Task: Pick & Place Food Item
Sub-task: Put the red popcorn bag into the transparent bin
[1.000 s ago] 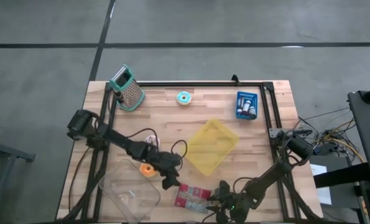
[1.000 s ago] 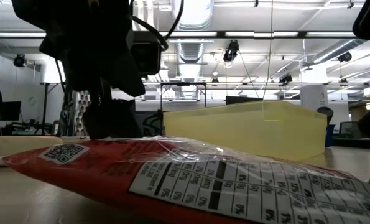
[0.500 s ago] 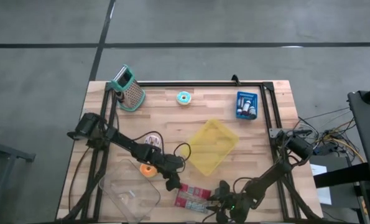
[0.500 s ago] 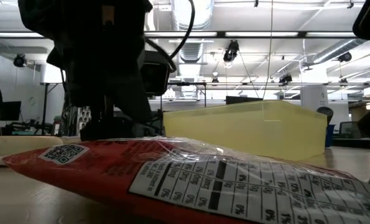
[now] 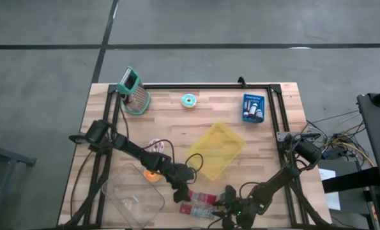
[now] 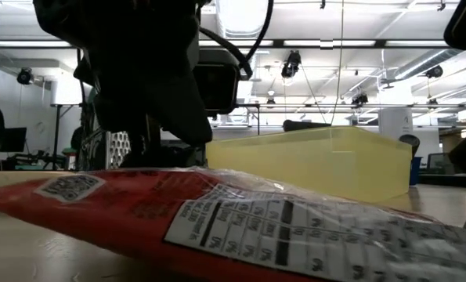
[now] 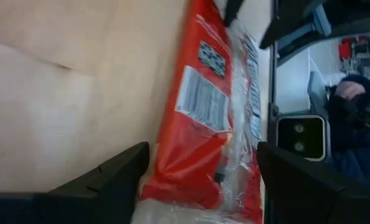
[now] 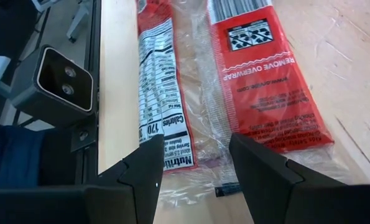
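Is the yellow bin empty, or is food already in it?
Empty: the high view shows only bare yellow floor inside the yellow bin.

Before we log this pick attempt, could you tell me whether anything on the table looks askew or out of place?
The yellow tray sits skewed, rotated diagonally to the table edges. The red snack packet lies at the front edge, with the open left gripper at one end and the open right gripper at the other. Nothing looks spilled or damaged.

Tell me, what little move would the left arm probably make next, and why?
Probably close the left pincer on the red snack packet. Its fingers stand open on either side of the packet's end, which lies flat on the wooden table, so squeezing seems the natural next step before any lift.
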Motion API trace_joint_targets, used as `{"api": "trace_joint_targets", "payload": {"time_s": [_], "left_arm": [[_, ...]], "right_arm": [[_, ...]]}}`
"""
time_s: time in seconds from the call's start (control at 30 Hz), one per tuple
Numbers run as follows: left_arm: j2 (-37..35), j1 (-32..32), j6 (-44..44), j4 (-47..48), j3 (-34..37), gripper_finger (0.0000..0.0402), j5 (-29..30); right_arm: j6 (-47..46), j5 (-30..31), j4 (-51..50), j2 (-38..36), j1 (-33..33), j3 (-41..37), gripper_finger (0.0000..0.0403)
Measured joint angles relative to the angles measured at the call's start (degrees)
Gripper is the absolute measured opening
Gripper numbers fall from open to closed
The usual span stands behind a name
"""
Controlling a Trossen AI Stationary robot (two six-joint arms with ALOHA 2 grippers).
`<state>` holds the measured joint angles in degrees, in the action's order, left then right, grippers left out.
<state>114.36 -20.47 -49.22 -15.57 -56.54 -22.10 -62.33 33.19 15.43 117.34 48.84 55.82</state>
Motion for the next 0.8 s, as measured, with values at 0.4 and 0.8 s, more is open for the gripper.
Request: {"api": "trace_joint_targets", "payload": {"time_s": [0.4,0.8], "left_arm": [[1.08,-0.92,0.08,-0.15,-1.27,0.0276,-2.18],[1.08,-0.92,-0.08,-0.24,-1.30,0.0122,-2.68]], "right_arm": [[0.00,0.02,0.01,0.00,-0.02,-0.01,0.0187],[-0.02,0.00,0.01,0.00,-0.02,-0.01,0.0187]]}}
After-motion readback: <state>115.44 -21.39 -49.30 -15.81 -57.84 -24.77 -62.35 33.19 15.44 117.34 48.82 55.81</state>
